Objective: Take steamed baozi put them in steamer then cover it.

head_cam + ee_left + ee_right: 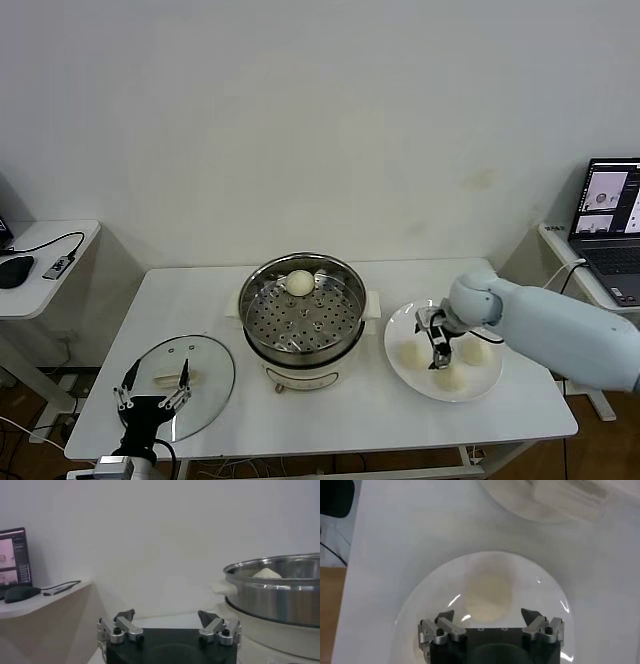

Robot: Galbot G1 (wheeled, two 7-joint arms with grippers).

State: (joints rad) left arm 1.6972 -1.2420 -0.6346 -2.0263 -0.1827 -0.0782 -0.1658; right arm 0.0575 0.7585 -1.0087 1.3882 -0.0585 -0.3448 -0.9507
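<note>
One baozi was seen on the perforated tray of the steamer, at about 12 o'clock near the rim. Three more buns were left on the white plate, at 3 o'clock from the steamer. The right gripper was held over the plate between the buns, jaws apart, nothing clamped. The cover lay flat on the table at 8 o'clock from the steamer. The left gripper was parked over the cover, jaws apart. No legible brand or label was found.
</note>
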